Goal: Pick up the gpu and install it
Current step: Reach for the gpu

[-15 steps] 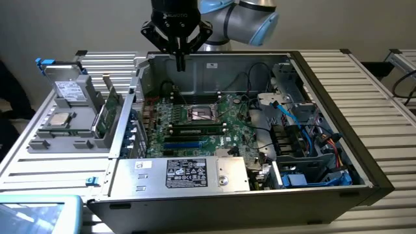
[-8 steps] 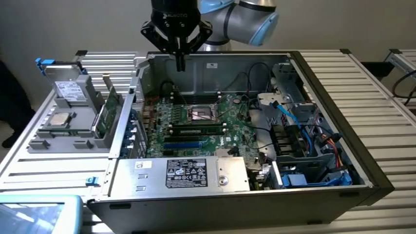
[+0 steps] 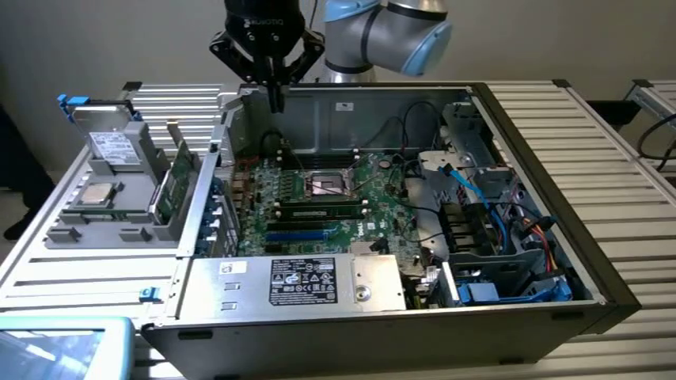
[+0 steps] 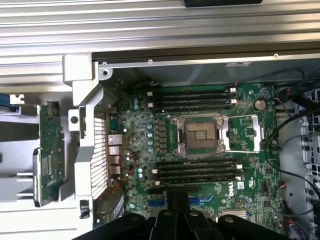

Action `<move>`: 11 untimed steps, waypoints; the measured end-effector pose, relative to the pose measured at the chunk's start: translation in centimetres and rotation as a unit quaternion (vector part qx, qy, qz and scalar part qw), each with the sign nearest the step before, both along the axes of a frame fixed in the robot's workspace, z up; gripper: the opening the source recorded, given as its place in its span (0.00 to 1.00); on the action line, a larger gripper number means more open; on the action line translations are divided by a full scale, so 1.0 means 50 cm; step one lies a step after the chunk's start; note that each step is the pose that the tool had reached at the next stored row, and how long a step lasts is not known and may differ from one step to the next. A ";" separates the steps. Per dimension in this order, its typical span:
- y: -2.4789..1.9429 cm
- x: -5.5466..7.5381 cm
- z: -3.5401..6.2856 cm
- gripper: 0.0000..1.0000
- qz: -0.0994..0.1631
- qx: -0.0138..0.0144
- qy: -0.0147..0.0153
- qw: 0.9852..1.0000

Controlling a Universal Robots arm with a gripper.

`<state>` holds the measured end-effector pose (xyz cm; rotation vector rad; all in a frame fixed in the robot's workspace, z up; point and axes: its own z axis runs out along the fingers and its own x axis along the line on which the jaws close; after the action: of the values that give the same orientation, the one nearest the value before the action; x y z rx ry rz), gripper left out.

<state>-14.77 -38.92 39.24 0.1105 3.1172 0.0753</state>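
Note:
The gpu (image 3: 183, 179) is a thin green card standing on edge in the grey holder (image 3: 106, 218) at the exterior view's left, just outside the open computer case (image 3: 549, 198). The wrist view has the gpu (image 4: 50, 145) beside the case's perforated rear wall. My gripper (image 3: 277, 96) hangs above the case's back wall, fingers pointing down and shut with nothing between them. It is well apart from the gpu. In the wrist view my gripper (image 4: 177, 206) hovers over the green motherboard (image 4: 150, 125), near the blue expansion slot (image 4: 156, 203).
The motherboard (image 3: 317, 202) has an empty processor socket (image 3: 325, 188) and memory slots. A power supply (image 3: 306, 281) fills the case's near corner; blue cables and drive bays (image 3: 507, 237) fill the exterior view's right. The holder also carries a silver labelled drive (image 3: 109, 146) and a processor chip (image 3: 98, 194).

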 end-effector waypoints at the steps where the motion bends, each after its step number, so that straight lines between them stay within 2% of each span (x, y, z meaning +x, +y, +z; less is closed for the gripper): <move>1: 0.0020 -0.009 0.000 0.12 0.000 0.000 0.000 1.000; 11: 0.0175 -0.100 -0.002 0.12 0.000 0.003 0.000 1.000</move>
<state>-19.77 -38.05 39.13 0.1103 3.1171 0.0844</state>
